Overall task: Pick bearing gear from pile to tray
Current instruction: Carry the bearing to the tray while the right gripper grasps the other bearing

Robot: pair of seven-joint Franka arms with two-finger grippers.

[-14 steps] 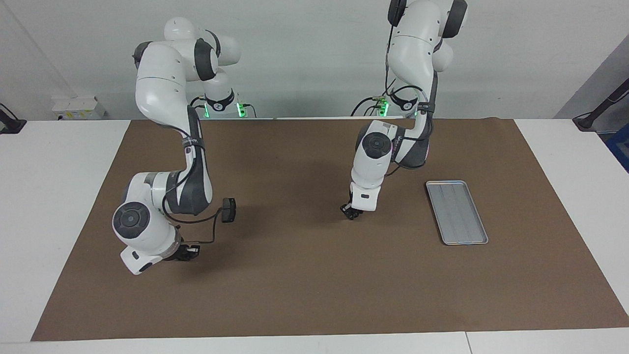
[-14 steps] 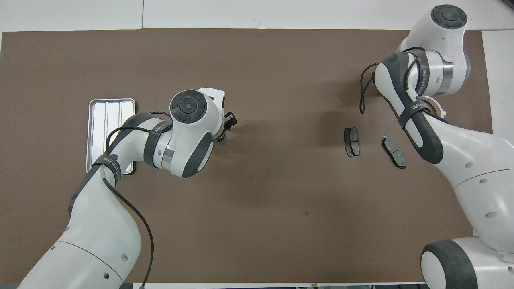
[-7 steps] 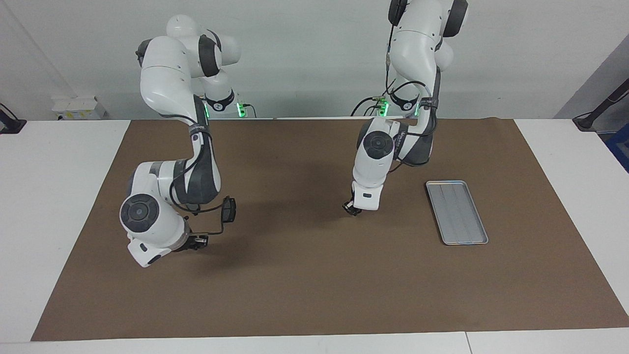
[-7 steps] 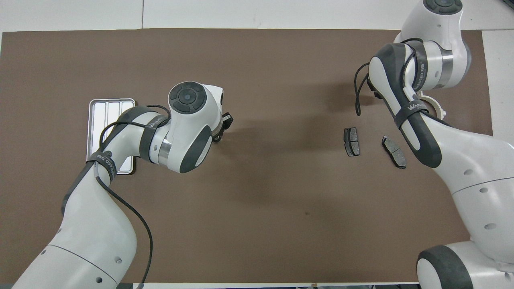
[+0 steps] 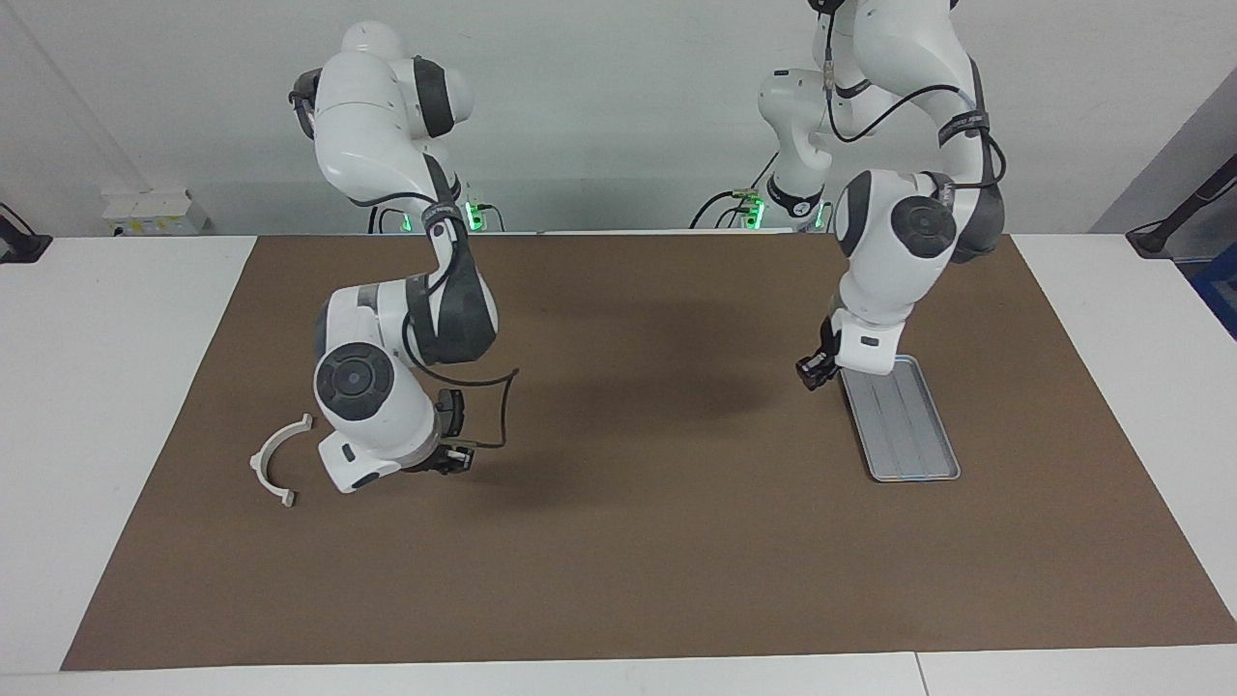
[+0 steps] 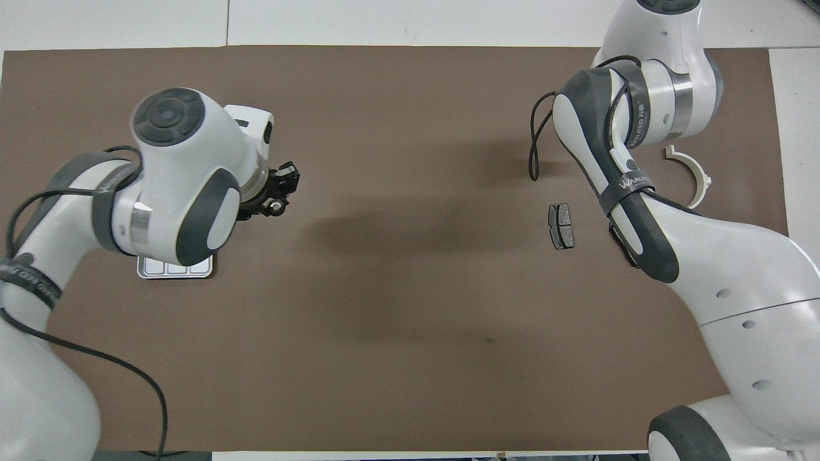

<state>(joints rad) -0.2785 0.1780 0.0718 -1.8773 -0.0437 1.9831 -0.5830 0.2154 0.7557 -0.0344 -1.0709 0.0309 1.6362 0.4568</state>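
The silver tray [image 5: 906,425] lies on the brown mat toward the left arm's end; in the overhead view only its near end [image 6: 174,269] shows under the left arm. My left gripper [image 5: 815,373] hangs beside the tray's corner nearest the robots, and in the overhead view [image 6: 280,192] it is shut on a small dark ring [image 6: 277,206]. The pile lies toward the right arm's end: a white arc [image 5: 274,460], also in the overhead view [image 6: 692,177], and a dark brake pad [image 6: 561,225]. My right gripper [image 5: 450,458] hangs low beside the pad [image 5: 451,404].
A second brake pad [image 6: 623,245] is almost all hidden under the right arm. The brown mat [image 5: 628,541] covers most of the white table. A black cable [image 6: 535,144] loops off the right arm's wrist.
My left arm has swung from the mat's middle over to the tray, carrying the ring. My right arm has shifted toward the middle, uncovering the white arc and covering the second brake pad.
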